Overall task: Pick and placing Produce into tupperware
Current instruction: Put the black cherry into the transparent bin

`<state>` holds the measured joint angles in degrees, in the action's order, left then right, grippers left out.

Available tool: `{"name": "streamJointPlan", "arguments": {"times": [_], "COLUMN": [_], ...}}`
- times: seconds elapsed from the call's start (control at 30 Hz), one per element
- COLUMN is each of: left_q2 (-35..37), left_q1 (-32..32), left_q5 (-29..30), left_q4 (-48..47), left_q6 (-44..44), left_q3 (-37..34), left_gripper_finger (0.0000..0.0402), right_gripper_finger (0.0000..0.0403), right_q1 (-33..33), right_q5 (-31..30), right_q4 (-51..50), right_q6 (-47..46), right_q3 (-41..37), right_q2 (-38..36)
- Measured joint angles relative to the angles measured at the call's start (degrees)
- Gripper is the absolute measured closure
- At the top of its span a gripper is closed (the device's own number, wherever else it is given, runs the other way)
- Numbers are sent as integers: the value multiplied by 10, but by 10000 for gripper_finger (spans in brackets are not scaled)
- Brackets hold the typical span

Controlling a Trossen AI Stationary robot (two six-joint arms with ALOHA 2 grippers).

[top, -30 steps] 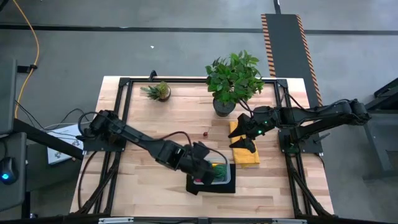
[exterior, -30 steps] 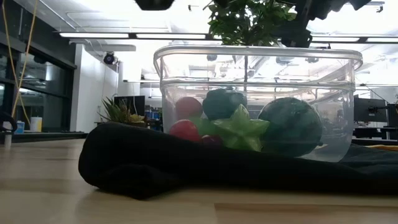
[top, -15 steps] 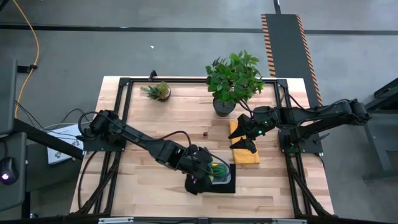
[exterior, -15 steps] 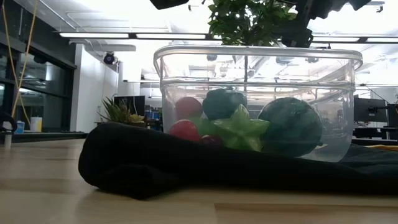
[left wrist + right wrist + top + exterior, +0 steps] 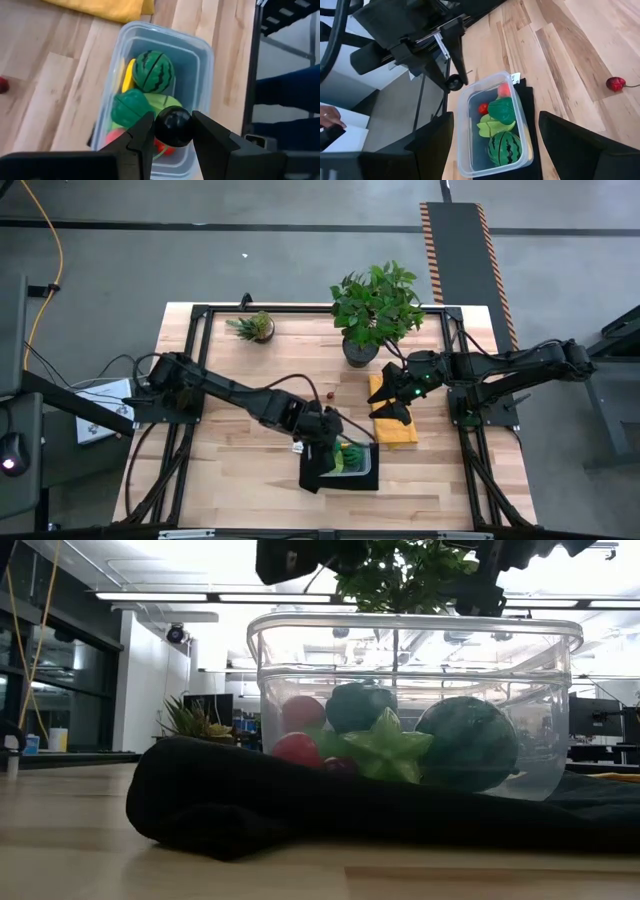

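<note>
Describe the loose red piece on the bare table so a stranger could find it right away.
Start at the big potted plant at the table's far edge. Beside its pot, on bare wood left of the yellow cloth, lies a small red fruit. It alone sits outside the clear container.

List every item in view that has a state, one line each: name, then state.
Left gripper: shut on a dark ball, above the container.
Dark ball: held between the fingers, not yet dropped.
Container: open, no lid, partly filled, on a black mat.
Watermelon: inside the container.
Red berry: loose on the table.
Right gripper: open, empty, over the yellow cloth.
</note>
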<state>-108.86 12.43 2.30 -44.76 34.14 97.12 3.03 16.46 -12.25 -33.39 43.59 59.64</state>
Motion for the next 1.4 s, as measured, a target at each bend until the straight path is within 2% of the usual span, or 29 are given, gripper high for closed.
{"name": "streamJointPlan", "arguments": {"times": [0.5, 0.73, 0.83, 1.4], "left_q2": [-18, -39, -50, -60], "left_q1": [-4, -5, -4, -4], "left_q5": [-12, -29, -34, -43], "left_q4": [-23, -42, -21, -19], "left_q6": [-68, -69, -69, -67], "left_q3": [1, -2, 2, 0], "left_gripper_finger": [295, 295, 295, 294], "right_gripper_finger": [121, 121, 121, 121], "right_q1": [0, 0, 0, 0], "right_q5": [-28, -30, -32, -42], "right_q4": [-2, -2, -4, -4], "right_q6": [-13, -13, -13, -11], "right_q3": [0, 0, 0, 0], "right_q2": [0, 0, 0, 0]}}
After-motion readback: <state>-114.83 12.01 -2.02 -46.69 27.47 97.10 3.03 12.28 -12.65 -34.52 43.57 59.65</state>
